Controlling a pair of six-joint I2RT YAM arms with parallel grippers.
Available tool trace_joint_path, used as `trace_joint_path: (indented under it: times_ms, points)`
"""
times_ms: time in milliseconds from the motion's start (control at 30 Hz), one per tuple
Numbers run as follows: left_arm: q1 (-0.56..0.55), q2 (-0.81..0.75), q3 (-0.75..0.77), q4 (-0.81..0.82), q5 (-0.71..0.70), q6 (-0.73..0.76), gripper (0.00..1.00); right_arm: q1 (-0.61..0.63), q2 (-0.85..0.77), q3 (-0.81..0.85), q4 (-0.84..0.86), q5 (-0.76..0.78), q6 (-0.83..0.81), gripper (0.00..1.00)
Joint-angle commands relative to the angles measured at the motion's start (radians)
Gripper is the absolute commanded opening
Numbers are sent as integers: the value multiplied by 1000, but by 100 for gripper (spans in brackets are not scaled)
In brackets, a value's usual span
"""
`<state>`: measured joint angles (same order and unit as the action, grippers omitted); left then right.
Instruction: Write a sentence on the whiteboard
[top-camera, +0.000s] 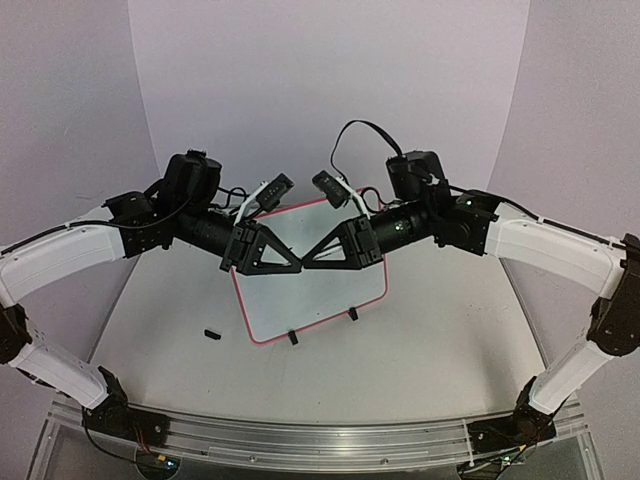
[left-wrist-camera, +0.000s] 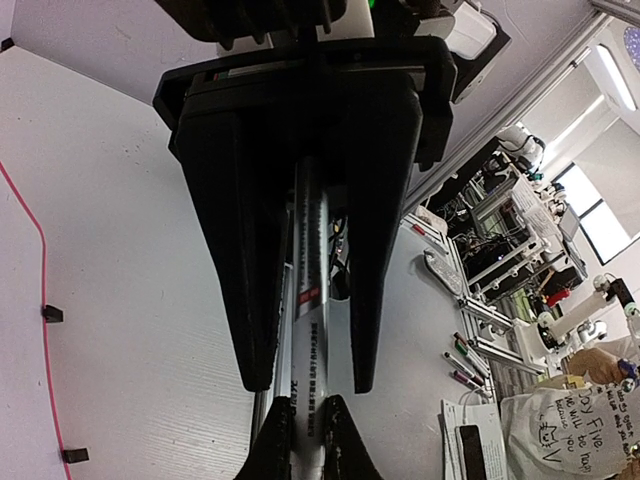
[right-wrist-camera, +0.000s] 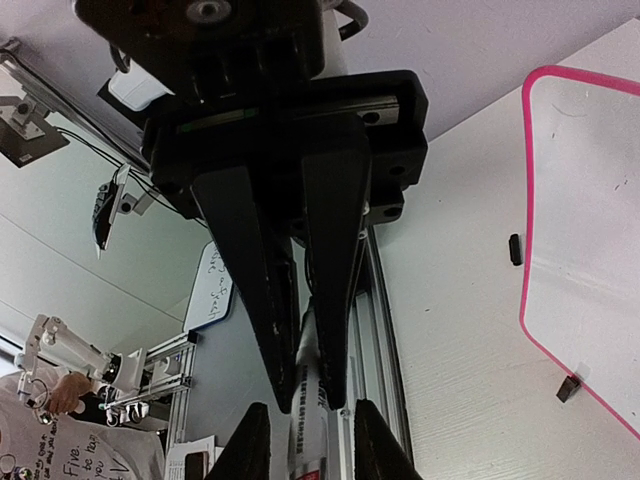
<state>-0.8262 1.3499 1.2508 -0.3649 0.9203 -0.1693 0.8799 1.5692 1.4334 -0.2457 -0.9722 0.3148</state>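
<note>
Left gripper (top-camera: 296, 269) and right gripper (top-camera: 309, 262) meet tip to tip in the top view. Both hang over the whiteboard (top-camera: 330, 295), which lies on the table (top-camera: 430, 350) right under them. Its long axis runs left to right, with the right end turned a bit farther away, and neither arm is nearer. What sits between the tips is hidden from up here. Just off the board's near left corner lies a small black piece (top-camera: 212, 334) (a cap, probably). Left wrist view: my left fingers (left-wrist-camera: 250, 300) are pinched on a grey marker (left-wrist-camera: 308, 300). It runs lengthwise down the jaws and out past the tips, where the right gripper's tips straddle its far end. The pink frame (left-wrist-camera: 43, 280) and two clip feet (left-wrist-camera: 52, 313) show at the left edge, so the board is below and to that side. Right wrist view: the right jaws stand a narrow way apart along the same marker, and I cannot tell if they bear on it. The board is off to the right. My read is that the marker lies level along the board, so it must tip down before writing, and I can't tell which end is the nib. The table is flat and white, with room round the board.
</note>
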Motion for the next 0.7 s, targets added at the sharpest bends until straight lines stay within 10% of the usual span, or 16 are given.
trace_joint_path:
  times_ms: [0, 467, 667]
  points:
    - [-10, 4, -1, 40, -2, -11, 0, 1, 10, 38, 44, -30, 11, 25]
    - [-13, 1, -3, 41, -22, -3, 1, 1, 6, 21, 72, -33, 22, 0]
    - [-11, -69, 27, -73, -194, 75, 54, -18, -73, -35, 72, 137, 0, 0]
